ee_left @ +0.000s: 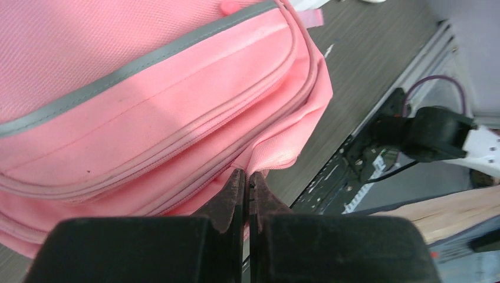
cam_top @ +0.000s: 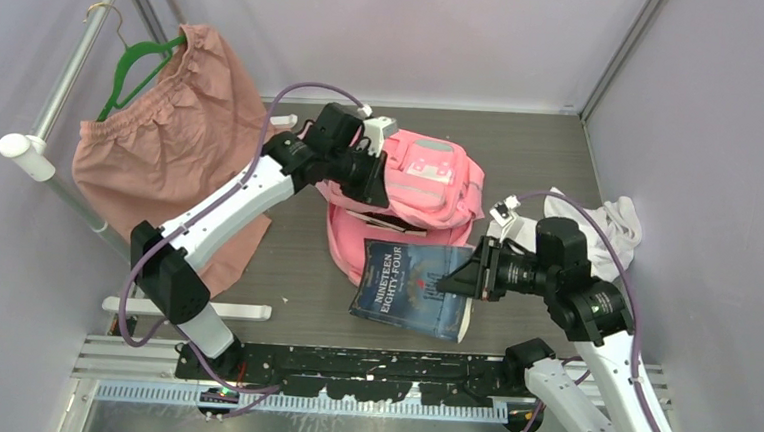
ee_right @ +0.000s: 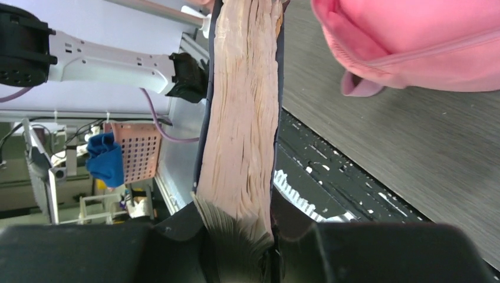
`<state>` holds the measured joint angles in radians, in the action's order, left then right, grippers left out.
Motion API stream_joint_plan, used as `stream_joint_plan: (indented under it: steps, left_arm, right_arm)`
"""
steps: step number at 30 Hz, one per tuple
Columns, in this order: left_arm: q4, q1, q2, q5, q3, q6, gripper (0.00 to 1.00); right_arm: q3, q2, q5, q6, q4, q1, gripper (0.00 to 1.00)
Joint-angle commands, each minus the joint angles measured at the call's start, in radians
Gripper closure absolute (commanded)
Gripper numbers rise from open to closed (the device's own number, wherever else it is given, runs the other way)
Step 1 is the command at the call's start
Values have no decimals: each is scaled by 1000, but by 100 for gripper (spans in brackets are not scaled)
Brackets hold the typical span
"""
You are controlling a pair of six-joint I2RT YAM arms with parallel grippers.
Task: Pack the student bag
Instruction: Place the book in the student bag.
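The student bag (cam_top: 430, 184), bright pink with a pale patch on its front, lies in the middle of the table with its dark opening toward the near side. My left gripper (cam_top: 375, 181) is shut at the bag's opening edge, its tips (ee_left: 246, 175) pinching a fold of the pink bag (ee_left: 147, 106). My right gripper (cam_top: 459, 279) is shut on a dark blue paperback book (cam_top: 414, 288) titled Nineteen Eighty-Four, held above the table just in front of the opening. In the right wrist view the book's page block (ee_right: 242, 106) stands between my right gripper's (ee_right: 236, 215) fingers, with the bag (ee_right: 413, 41) beyond.
A dusty-pink garment (cam_top: 161, 152) hangs from a green hanger (cam_top: 132, 65) on a white rail (cam_top: 66, 76) at the left. A white cloth (cam_top: 613, 220) lies at the right behind my right arm. A black mounting rail (cam_top: 349, 369) runs along the near edge.
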<state>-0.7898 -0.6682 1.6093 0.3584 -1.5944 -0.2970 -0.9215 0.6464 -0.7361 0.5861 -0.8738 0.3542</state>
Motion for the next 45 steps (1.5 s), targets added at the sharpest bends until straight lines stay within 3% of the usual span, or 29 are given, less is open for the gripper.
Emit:
stream_joint_plan:
  steps: [1, 9, 16, 25, 29, 33, 45]
  left_arm:
    - [170, -12, 14, 103, -97, -96, 100]
    - [197, -25, 8, 134, -155, -131, 100]
    - [185, -25, -22, 133, -145, -122, 100]
    - [232, -26, -53, 182, -97, -131, 100]
    - [252, -25, -44, 214, -82, -156, 100]
    - [255, -25, -41, 232, -76, -163, 100]
    - [298, -26, -68, 288, -52, -197, 100]
  right_arm:
    - [32, -16, -160, 67, 185, 3, 99]
    - [75, -3, -106, 86, 223, 7, 99]
    - [190, -1, 46, 301, 472, 7, 99]
    - [276, 34, 276, 455, 483, 7, 99]
    - [365, 1, 383, 623, 644, 8, 99]
    - [437, -13, 470, 764, 942, 8, 99]
    - [378, 110, 750, 657, 995, 8, 99]
